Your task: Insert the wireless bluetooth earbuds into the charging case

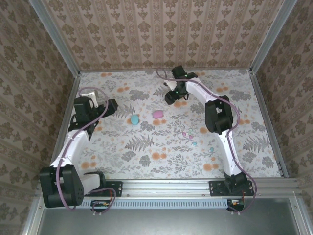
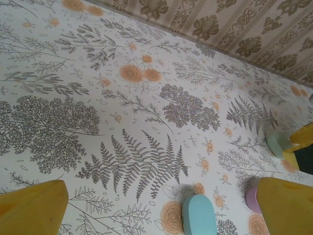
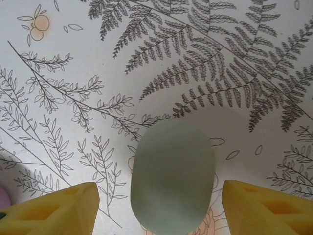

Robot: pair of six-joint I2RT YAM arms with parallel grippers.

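Step in hand, I judge, is securing a case; the right pincer (image 3: 159,191) straddles the mint charging case (image 3: 172,176), pads clear; the left pincer (image 2: 161,188) gapes wide, empty; the earbuds (image 1: 190,137) lie apart on the tabletop (image 1: 122,144); next comes a square, gentle close.

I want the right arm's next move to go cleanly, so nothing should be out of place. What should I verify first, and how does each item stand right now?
1. The mint case sits between the fingers of the right pincer: ok, with a gap on both sides.
2. The right pincer is open: ok.
3. The mint case is open for loading: cannot tell; from above it looks like a smooth shell.
4. The earbuds lie free on the table: ok, beside the right arm.
5. The left pincer is open and empty: ok.
6. The blue case and pink case are apart from the right pincer: ok.
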